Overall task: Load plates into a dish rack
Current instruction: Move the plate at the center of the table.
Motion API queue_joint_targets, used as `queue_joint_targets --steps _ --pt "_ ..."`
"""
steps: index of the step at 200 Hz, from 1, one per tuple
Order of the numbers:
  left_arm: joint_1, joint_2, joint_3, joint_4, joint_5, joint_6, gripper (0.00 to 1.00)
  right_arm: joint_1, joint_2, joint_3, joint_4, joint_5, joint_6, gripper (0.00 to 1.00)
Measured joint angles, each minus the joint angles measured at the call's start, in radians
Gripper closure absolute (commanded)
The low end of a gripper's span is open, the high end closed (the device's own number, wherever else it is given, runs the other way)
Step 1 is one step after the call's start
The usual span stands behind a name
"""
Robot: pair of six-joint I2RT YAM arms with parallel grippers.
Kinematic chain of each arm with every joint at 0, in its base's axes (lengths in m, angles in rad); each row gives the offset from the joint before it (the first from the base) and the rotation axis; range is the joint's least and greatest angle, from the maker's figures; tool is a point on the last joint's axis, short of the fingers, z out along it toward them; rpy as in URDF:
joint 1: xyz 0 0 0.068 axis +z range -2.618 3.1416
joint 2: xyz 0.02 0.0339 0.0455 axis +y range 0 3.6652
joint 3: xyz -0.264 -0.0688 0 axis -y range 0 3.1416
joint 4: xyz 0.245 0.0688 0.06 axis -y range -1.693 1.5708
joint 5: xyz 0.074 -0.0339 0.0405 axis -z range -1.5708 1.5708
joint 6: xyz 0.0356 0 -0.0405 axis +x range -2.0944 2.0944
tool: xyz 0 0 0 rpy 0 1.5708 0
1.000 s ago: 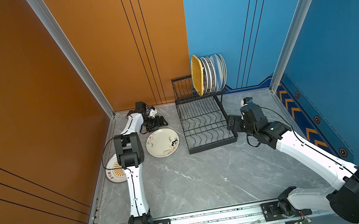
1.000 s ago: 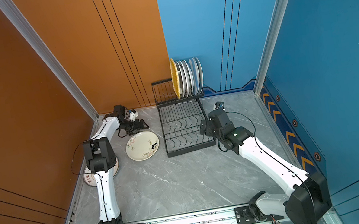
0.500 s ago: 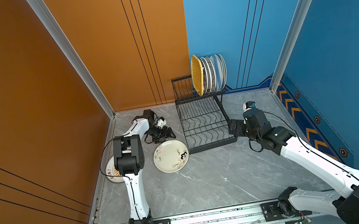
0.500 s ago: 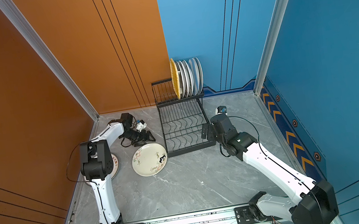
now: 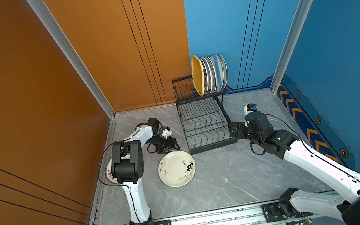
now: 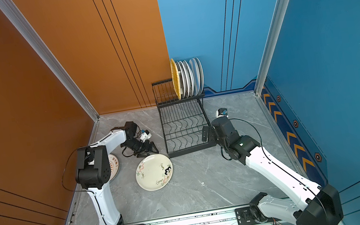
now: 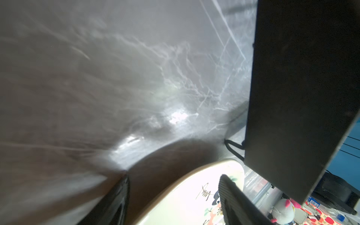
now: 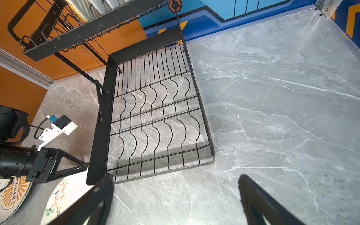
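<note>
A cream plate (image 5: 177,168) (image 6: 154,172) with printed flowers and script sits left of the dish rack's front bar (image 5: 214,147) (image 6: 192,150), flat on the table. My left gripper (image 5: 171,145) (image 6: 150,147) is partly open at the plate's far rim. In the left wrist view the plate (image 7: 185,200) runs between the jaws of the gripper (image 7: 174,176), the fingers apart at its far rim. My right gripper (image 5: 233,131) (image 8: 176,178) stands open and holds nothing, well above the table by the rack's front right corner. Several plates (image 5: 213,76) and a yellow tray (image 5: 198,76) stand in the rear tier.
Another plate (image 5: 109,171) (image 8: 11,192) with an orange print lies by the left wall, partly under my left arm's elbow. The rack's lower tier of wavy wires (image 8: 152,116) holds nothing. An orange wall bounds the left, a blue wall the right and back.
The left gripper and the cream plate have come forward and right, away from the back wall, and the plate still lies flat. The right arm has drawn back slightly along the rack's side.
</note>
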Motion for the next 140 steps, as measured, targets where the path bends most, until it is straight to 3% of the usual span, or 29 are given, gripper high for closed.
queue_joint_targets --steps 24,65,76,140 --pt "-0.038 -0.036 -0.061 -0.006 0.013 -0.011 0.27 0.003 0.0 -0.005 0.0 0.0 0.0 0.0" --pt "-0.063 -0.094 -0.13 -0.014 0.017 -0.053 0.15 0.015 0.022 -0.005 0.0 -0.029 0.0 0.0" --pt "-0.051 -0.122 -0.15 -0.017 0.007 -0.067 0.09 0.017 0.037 -0.005 0.0 -0.043 0.0 0.0" --pt "0.08 -0.476 -0.368 0.067 -0.061 -0.233 0.04 0.027 0.09 -0.027 0.001 -0.177 -0.004 0.0"
